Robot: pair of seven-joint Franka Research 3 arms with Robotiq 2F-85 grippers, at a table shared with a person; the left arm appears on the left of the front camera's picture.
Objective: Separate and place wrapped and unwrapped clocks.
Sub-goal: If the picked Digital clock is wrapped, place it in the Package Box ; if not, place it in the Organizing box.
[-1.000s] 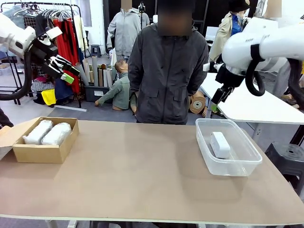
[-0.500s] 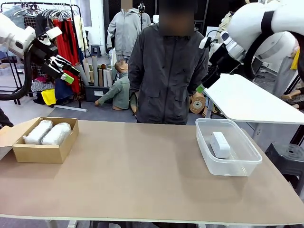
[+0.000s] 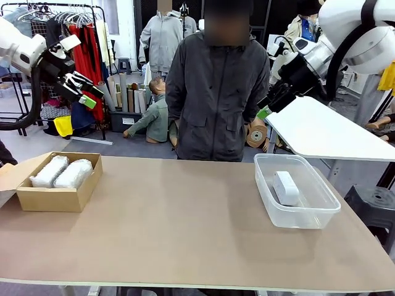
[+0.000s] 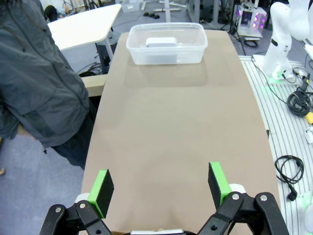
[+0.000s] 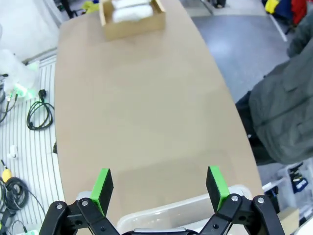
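Two bubble-wrapped clocks (image 3: pixel 62 172) lie side by side in a brown cardboard box (image 3: pixel 52 198) at the table's left; the box with the wrapped clocks (image 5: pixel 131 11) is also at the top of the right wrist view. A bare white clock (image 3: pixel 286 187) lies in a clear plastic tub (image 3: pixel 318 213) at the right, and that clock (image 4: pixel 162 42) sits in the tub (image 4: pixel 166 53) at the far end in the left wrist view. My left gripper (image 3: pixel 83 90) hangs open high above the box, its green pads (image 4: pixel 103 185) wide apart. My right gripper (image 3: pixel 270 105) is raised above the tub, open and empty.
A person in a dark grey jacket (image 3: pixel 216 92) stands at the table's far edge, hands out of sight. The brown tabletop (image 3: pixel 179 222) lies bare between box and tub. A white side table (image 3: pixel 321 132) stands beyond the tub at the right.
My right arm has swung up and back from just above the tub, its gripper now higher and pointing left. The left arm, the clocks and the person have stayed put.
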